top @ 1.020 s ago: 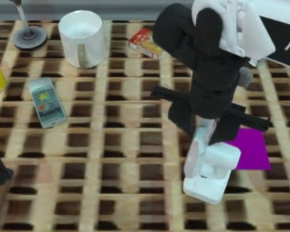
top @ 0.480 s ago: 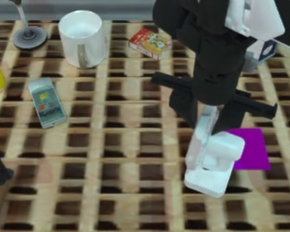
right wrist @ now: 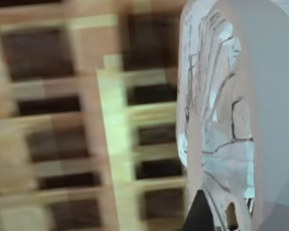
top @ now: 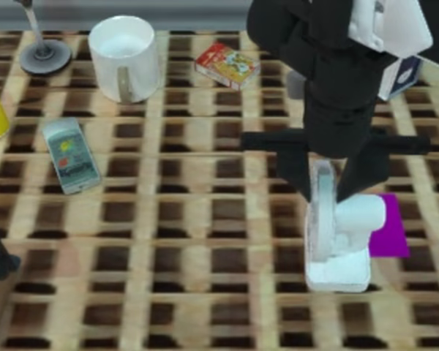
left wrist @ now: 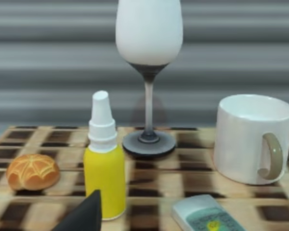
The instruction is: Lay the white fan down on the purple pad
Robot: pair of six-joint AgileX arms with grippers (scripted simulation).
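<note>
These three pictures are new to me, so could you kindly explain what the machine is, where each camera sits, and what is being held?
It is a pair of robot arms at a slatted wooden table. The top view looks down from above. There the right gripper holds the white fan by its grille disc, right beside the purple pad, partly covering it. Also on the table: a white mug, a phone, a small card box and a wine glass. The left wrist view, from the idle left arm, adds a yellow bottle and a bun. The right wrist view shows the fan's grille up close.
</note>
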